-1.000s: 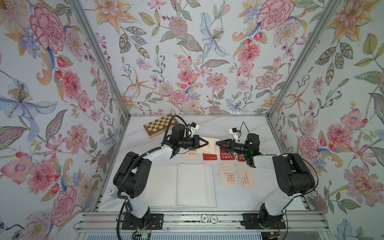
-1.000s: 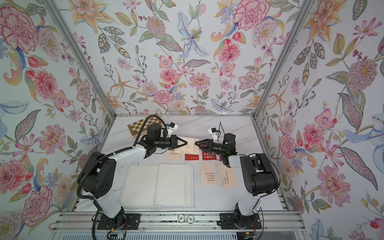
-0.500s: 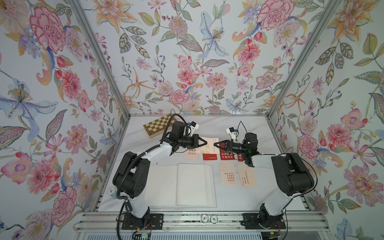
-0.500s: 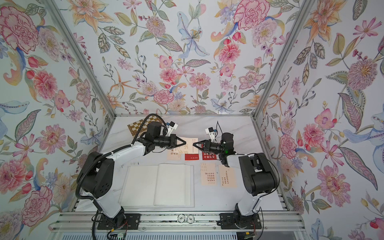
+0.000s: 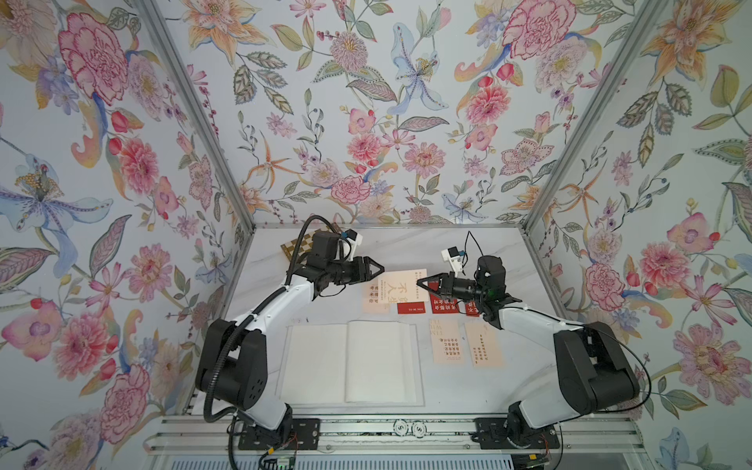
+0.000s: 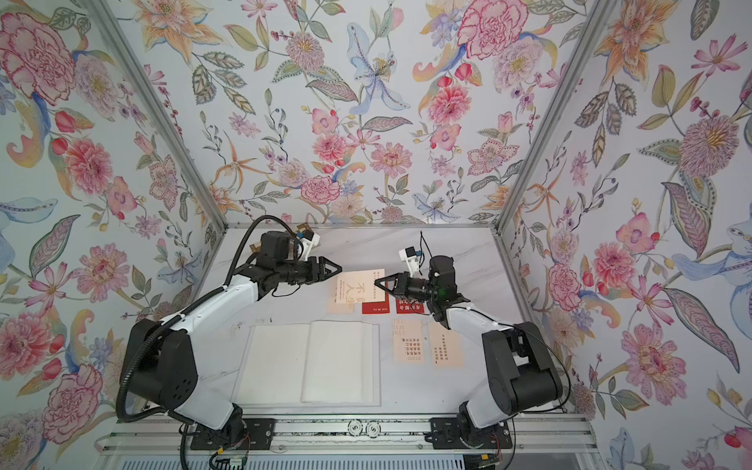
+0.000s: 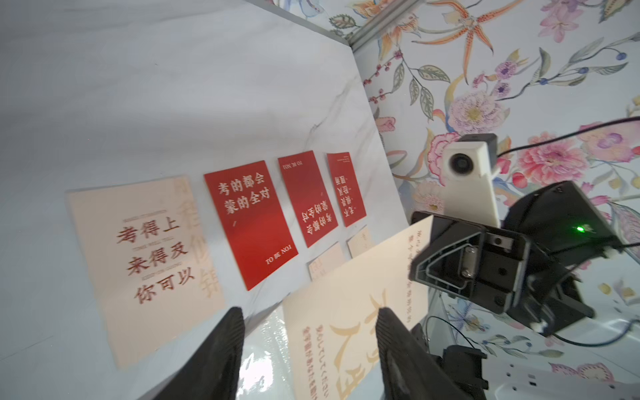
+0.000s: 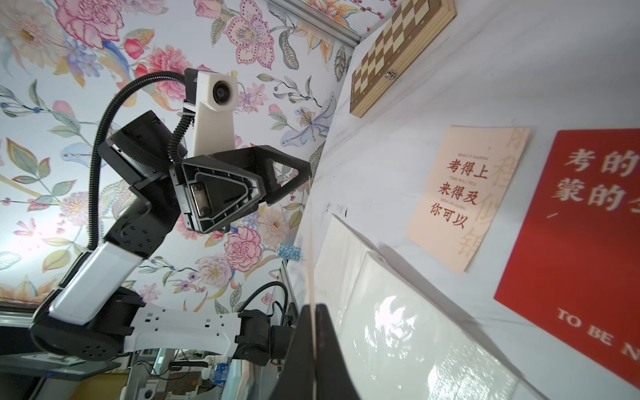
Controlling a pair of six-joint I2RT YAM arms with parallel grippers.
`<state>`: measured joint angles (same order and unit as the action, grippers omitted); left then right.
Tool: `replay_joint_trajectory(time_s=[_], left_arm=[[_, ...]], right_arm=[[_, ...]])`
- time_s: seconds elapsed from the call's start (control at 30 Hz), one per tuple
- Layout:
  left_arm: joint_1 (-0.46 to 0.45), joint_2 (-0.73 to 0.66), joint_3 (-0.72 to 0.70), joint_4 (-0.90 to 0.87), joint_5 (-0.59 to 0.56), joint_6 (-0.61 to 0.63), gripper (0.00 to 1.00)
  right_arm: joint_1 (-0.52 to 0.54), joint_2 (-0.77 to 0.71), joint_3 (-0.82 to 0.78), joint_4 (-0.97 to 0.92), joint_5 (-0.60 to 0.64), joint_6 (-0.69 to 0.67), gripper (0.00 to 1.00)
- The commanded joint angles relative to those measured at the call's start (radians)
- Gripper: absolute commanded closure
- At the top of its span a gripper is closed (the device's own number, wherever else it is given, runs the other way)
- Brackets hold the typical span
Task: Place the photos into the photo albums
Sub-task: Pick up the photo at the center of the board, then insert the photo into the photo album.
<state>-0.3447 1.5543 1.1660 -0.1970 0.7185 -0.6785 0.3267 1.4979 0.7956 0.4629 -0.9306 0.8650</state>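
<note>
Both arms are wearing white shells between black joints. A ribbed black hose (image 8: 92, 201) is running along the left arm (image 5: 280, 301); a green light (image 7: 579, 228) is glowing on the right arm (image 5: 529, 321). The left gripper (image 5: 381, 269) and right gripper (image 5: 420, 281) are showing black hollow-triangle frames, each topped by a white camera block (image 8: 214, 100)

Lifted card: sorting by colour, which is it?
The card is cream with gold characters; left wrist view shows it best.

White marbled tabletop (image 5: 407, 248): open photo album (image 5: 350, 362) at the front edge, two cream photos (image 5: 445, 346) just right of it, three red photos (image 5: 411, 308) and one cream photo (image 5: 372, 300) behind them, chessboard box (image 5: 293, 249) near the far-left corner.
</note>
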Motion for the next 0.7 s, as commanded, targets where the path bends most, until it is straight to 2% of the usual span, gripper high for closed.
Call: replay_joint_trajectory(time_s=[0.0, 0.1, 0.33, 0.5, 0.67], left_arm=[[0.023, -0.068, -0.049, -0.158, -0.154, 0.094, 0.41], [0.034, -0.109, -0.099, -0.201, -0.230, 0.116, 0.42], [0.049, -0.193, -0.215, -0.240, -0.365, 0.098, 0.43], [0.090, -0.272, -0.293, -0.252, -0.443, 0.083, 0.43], [0.145, -0.317, -0.340, -0.293, -0.501, 0.077, 0.39]], right_arm=[[0.054, -0.070, 0.063, -0.291, 0.160, -0.122, 1.00], [0.107, -0.100, 0.079, -0.355, 0.246, -0.095, 1.00], [0.303, -0.107, 0.147, -0.468, 0.450, -0.061, 1.00], [0.443, -0.064, 0.211, -0.537, 0.586, -0.013, 1.00], [0.532, -0.001, 0.261, -0.561, 0.668, 0.038, 1.00]])
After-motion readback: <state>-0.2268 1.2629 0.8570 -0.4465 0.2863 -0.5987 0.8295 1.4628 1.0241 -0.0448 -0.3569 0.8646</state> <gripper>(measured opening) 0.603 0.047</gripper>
